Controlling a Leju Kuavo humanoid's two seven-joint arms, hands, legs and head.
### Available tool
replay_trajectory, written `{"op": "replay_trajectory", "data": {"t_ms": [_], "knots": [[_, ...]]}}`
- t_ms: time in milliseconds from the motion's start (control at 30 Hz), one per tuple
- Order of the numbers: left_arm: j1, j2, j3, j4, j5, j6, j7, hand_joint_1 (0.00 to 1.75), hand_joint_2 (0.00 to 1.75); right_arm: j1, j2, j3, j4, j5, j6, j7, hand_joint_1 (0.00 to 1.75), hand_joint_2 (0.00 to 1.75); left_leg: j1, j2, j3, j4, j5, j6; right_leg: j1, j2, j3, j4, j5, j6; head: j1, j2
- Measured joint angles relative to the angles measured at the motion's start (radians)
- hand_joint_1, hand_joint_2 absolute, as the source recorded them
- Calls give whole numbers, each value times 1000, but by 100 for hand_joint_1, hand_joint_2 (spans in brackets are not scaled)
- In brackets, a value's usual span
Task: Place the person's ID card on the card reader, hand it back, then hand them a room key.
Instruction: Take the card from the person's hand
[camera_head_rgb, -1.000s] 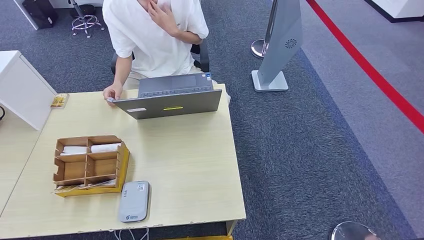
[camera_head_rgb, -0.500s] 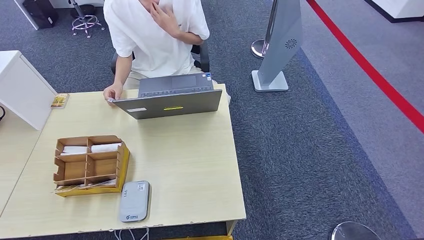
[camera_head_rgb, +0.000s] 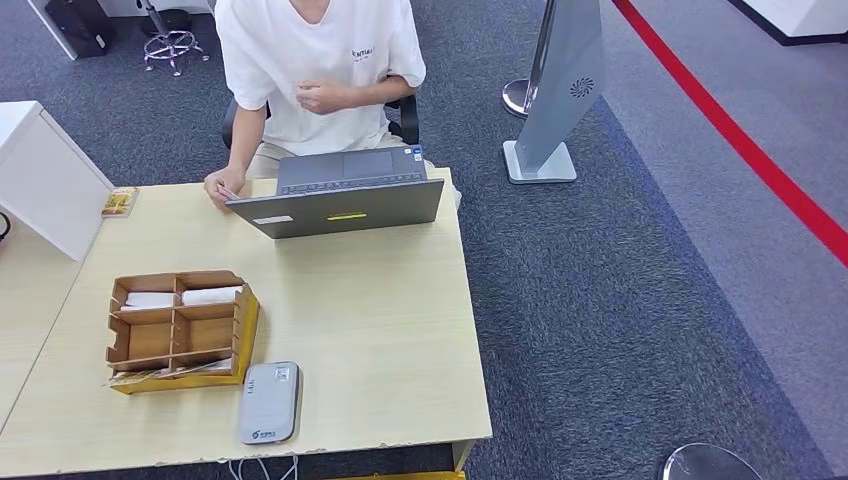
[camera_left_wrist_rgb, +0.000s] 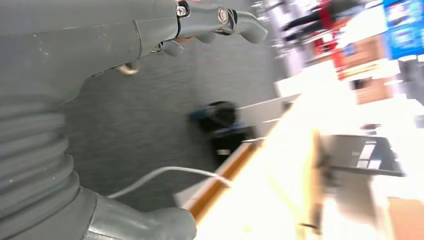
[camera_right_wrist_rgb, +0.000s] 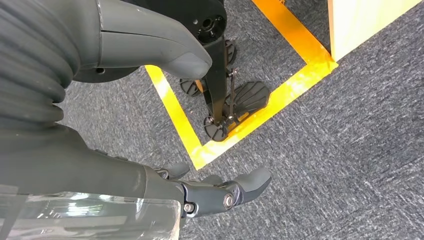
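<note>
The grey card reader (camera_head_rgb: 268, 402) lies flat near the table's front edge. Beside it stands a cardboard organizer (camera_head_rgb: 180, 322) with white room-key cards (camera_head_rgb: 183, 297) in its back compartments. A person in a white shirt (camera_head_rgb: 315, 60) sits behind an open laptop (camera_head_rgb: 340, 200). One of their hands (camera_head_rgb: 222, 185) rests on the far table edge with what looks like a thin light card (camera_head_rgb: 230, 194) at the fingers. My left hand (camera_left_wrist_rgb: 120, 45) hangs beside the blurred table edge, fingers apart, holding nothing. My right hand (camera_right_wrist_rgb: 115, 170) hangs over the carpet, also holding nothing.
A white cabinet (camera_head_rgb: 45, 180) stands at the table's left, with a small yellow item (camera_head_rgb: 118, 202) beside it. A grey sign stand (camera_head_rgb: 560, 100) rises on the carpet to the right. Yellow floor tape (camera_right_wrist_rgb: 240, 130) runs by the table's corner. A white cable (camera_left_wrist_rgb: 165, 172) hangs below the table.
The person has lowered one hand from their neck to their chest and leaned back slightly. Their other hand has shifted a little at the table edge. The table's things have not moved.
</note>
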Motion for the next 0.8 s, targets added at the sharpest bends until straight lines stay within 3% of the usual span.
{"op": "replay_trajectory", "data": {"t_ms": [233, 533, 667, 800], "knots": [[7, -21, -89, -226, -13, 66, -52, 0, 175, -6, 3, 0, 4, 17, -5, 4, 0, 175, 0, 0, 1, 0, 0, 0, 0, 0, 0, 0, 0, 0, 0, 0], [6, -16, -127, -276, -39, 96, -62, 0, 175, -9, 3, 0, 5, 24, -8, 7, 0, 175, 0, 0, 1, 0, 0, 0, 0, 0, 0, 0, 0, 0, 0, 0], [-43, 43, -268, -338, -189, 187, -85, 0, 175, -20, 7, 3, 6, 45, -16, 18, 0, 175, 0, 1, 2, 0, 0, 0, 0, 1, 1, 0, 0, 0, 0, 0], [-107, 101, -355, -299, -301, 230, -89, 0, 175, -27, 9, 9, 8, 61, -18, 29, 0, 175, 0, 1, 3, 0, 1, 0, 0, 1, 1, 1, 1, 0, 0, 0]]}}
